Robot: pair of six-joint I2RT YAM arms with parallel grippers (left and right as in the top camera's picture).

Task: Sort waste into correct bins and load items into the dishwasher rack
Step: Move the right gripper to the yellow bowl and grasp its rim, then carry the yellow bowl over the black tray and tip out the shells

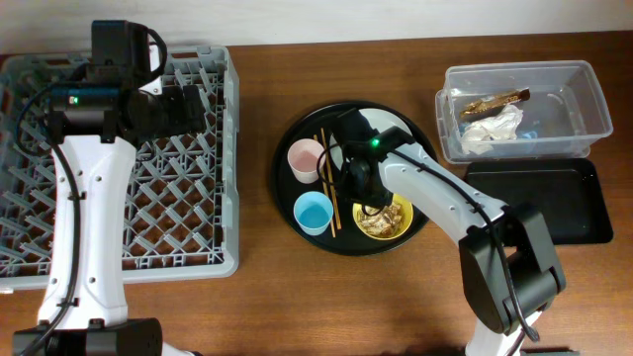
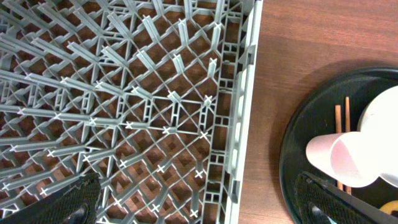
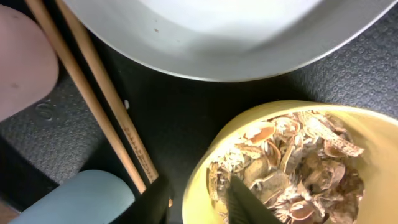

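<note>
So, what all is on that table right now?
rack: one, grey, left side
round tray: one, black, centre
plate: one, pale, back of round tray
pink cup: one, pink, round tray
blue cup: one, blue, round tray
chopsticks: two, wooden, beside the cups
bowl: one, yellow, front of round tray
scraps: many, brownish, in bowl
tub: one, clear, back right
tissue: one, white, in tub
wrapper: one, gold, in tub
flat tray: one, black, before tub
left gripper: one, black, open above rack
right gripper: one, black, closing astride bowl rim
</note>
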